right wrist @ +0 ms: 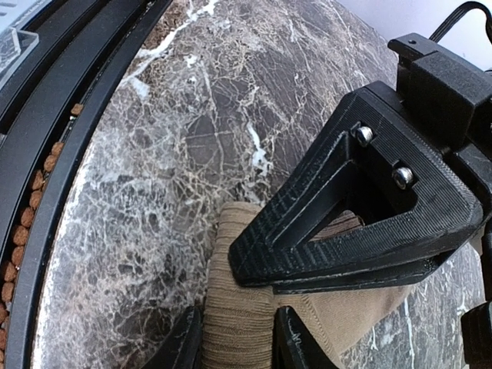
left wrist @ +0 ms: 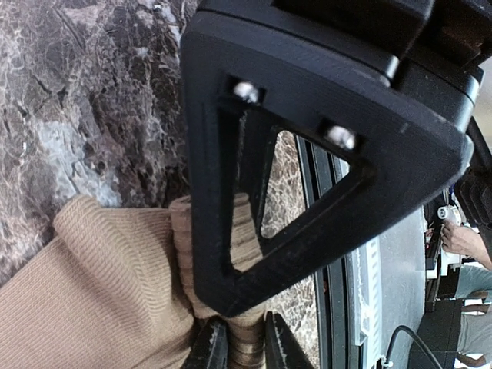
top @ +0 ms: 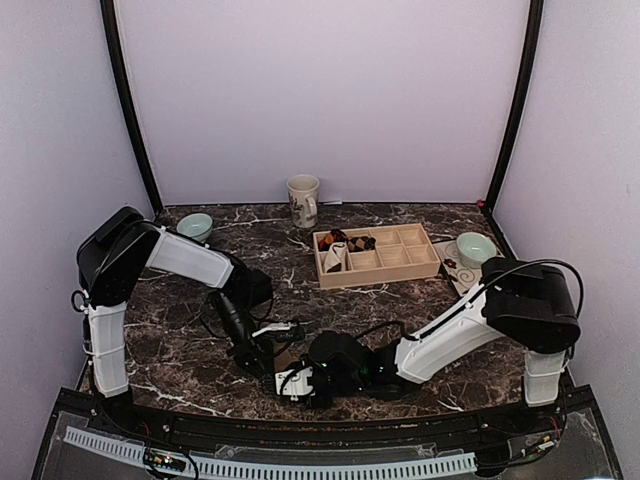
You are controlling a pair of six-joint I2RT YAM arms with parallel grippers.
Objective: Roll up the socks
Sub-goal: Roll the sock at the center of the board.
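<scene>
The tan sock (left wrist: 92, 284) lies on the marble close to the table's front edge. Its ribbed end is folded into a thick roll (right wrist: 227, 246). My left gripper (left wrist: 246, 350) is part open around that ribbed roll, a finger on each side. My right gripper (right wrist: 234, 342) is closing on the same roll from the other side, and the flat tan fabric (right wrist: 361, 315) spreads out to the right. Each wrist view is crossed by the other arm's black finger (left wrist: 323, 154) (right wrist: 346, 215). From above, both grippers (top: 272, 362) (top: 297, 378) meet at front centre and hide the sock. The argyle sock cannot be picked out.
A wooden compartment tray (top: 425, 262) at the back centre holds small dark bundles and a white striped roll (top: 335, 262). A mug (top: 303, 200) stands behind it. Pale green bowls sit at back left (top: 195, 226) and at right (top: 475, 248). The black front rail (right wrist: 61, 154) runs beside the sock.
</scene>
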